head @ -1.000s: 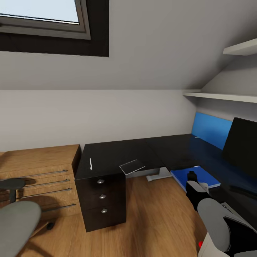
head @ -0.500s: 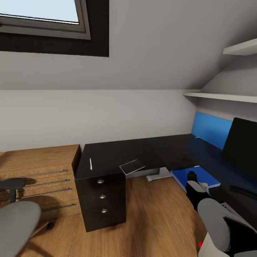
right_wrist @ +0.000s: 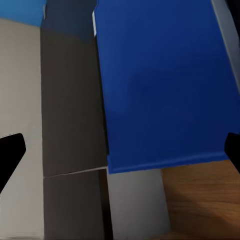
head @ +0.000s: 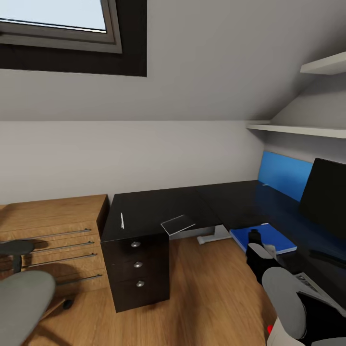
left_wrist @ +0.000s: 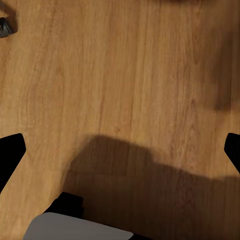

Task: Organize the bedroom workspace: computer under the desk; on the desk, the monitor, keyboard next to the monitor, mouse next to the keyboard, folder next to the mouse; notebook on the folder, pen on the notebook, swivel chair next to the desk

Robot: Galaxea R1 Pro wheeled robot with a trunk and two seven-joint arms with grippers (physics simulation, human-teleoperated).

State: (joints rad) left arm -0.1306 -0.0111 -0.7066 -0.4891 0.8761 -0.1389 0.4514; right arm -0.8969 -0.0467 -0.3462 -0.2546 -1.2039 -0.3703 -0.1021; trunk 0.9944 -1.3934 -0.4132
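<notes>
Glossy black L-shaped desk (head: 158,211) w/ dark three-drawer unit is the landmark. Flat bright blue folder (head: 271,237) lies on its right wing near the front edge; thin dark-grey notebook (head: 177,224) at inner corner edge; slim white pen (head: 122,220) above the drawers. Right hand (right_wrist: 120,150) over folder, fingers spread wide, holding nothing. Left hand (left_wrist: 120,150) over wood floor, likewise agape, empty.
</notes>
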